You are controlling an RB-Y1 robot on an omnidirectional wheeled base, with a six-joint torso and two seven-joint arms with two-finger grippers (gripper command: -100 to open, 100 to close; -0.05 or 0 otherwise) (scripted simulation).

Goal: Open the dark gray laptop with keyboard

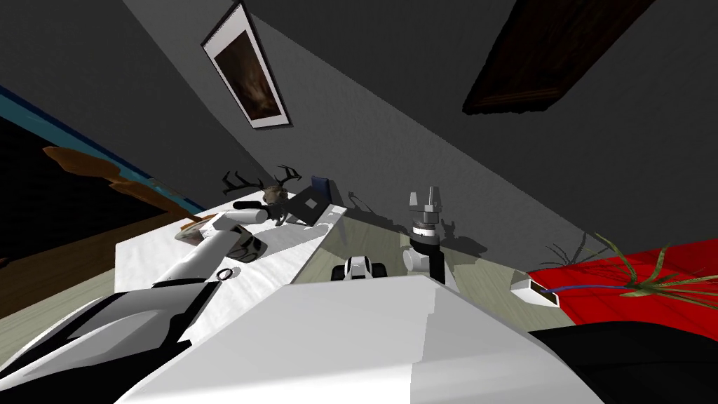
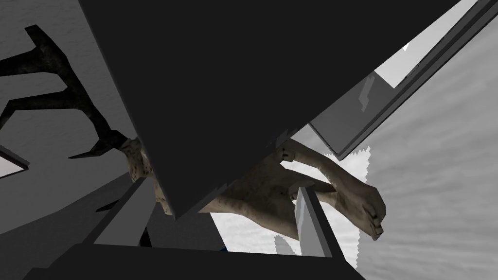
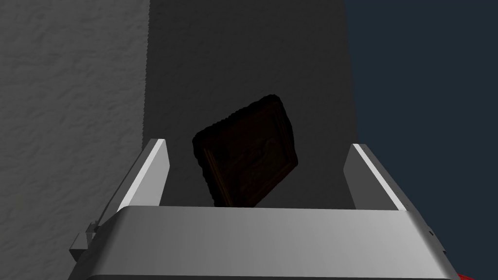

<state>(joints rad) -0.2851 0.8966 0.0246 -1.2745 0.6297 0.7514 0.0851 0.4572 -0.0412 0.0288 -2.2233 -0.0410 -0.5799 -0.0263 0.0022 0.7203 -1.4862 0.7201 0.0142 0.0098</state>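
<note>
The dark gray laptop [image 1: 309, 205] stands at the far corner of the white table [image 1: 151, 263], its lid partly raised. My left gripper [image 1: 289, 213] reaches to it across the table. In the left wrist view the lid [image 2: 233, 87] is a broad dark panel whose lower corner dips between the open fingers [image 2: 130, 214], close to one of them; the left gripper [image 2: 219, 218] is not pressing on it. A lighter grey laptop edge [image 2: 369, 116] shows beyond the lid. My right gripper [image 1: 426, 200] is raised off the table, and in its wrist view the right gripper [image 3: 260, 167] is open and holds nothing.
An antlered skull ornament [image 1: 273, 191] sits right behind the laptop, its pale bone [image 2: 340, 189] close to my left fingers. A cup [image 1: 247, 248], a plate [image 1: 189, 231] and a small ring [image 1: 225, 273] lie on the table. A red rug [image 1: 631, 287] and a plant [image 1: 662, 280] are on the right.
</note>
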